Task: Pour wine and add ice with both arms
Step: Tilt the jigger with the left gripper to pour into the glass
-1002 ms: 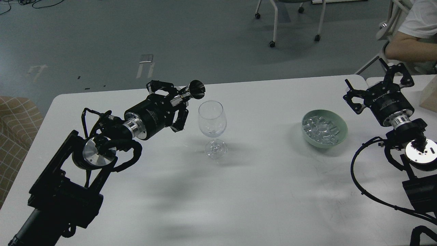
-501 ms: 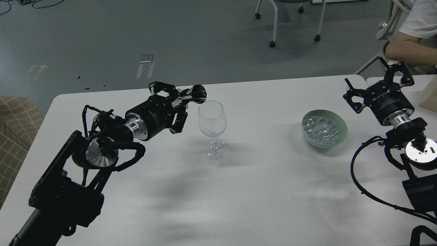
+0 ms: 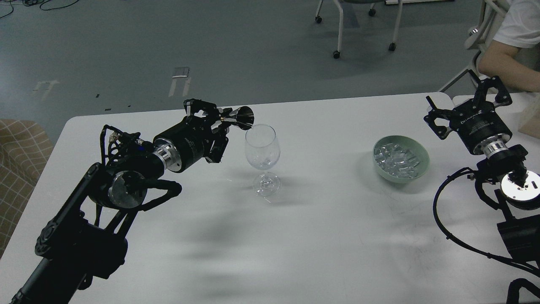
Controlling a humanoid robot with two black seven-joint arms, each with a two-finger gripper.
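A clear wine glass (image 3: 262,154) stands upright in the middle of the white table (image 3: 320,236). My left gripper (image 3: 215,122) is shut on a small silver metal measuring cup (image 3: 241,117), tipped on its side with its mouth at the glass's left rim. A little clear wine shows faintly at the bottom of the glass bowl. A pale green bowl (image 3: 400,158) to the right holds several clear ice cubes (image 3: 395,160). My right gripper (image 3: 468,103) is open and empty, up and to the right of the bowl.
A wooden box edge (image 3: 532,118) sits at the far right of the table. A seated person's arm (image 3: 502,63) is behind the right gripper. Chairs (image 3: 363,25) stand on the floor beyond the table. A checked sofa (image 3: 19,156) is at the left.
My left gripper has rolled further and lowered slightly, tipping the metal cup more steeply towards the glass rim. The right arm has barely moved.
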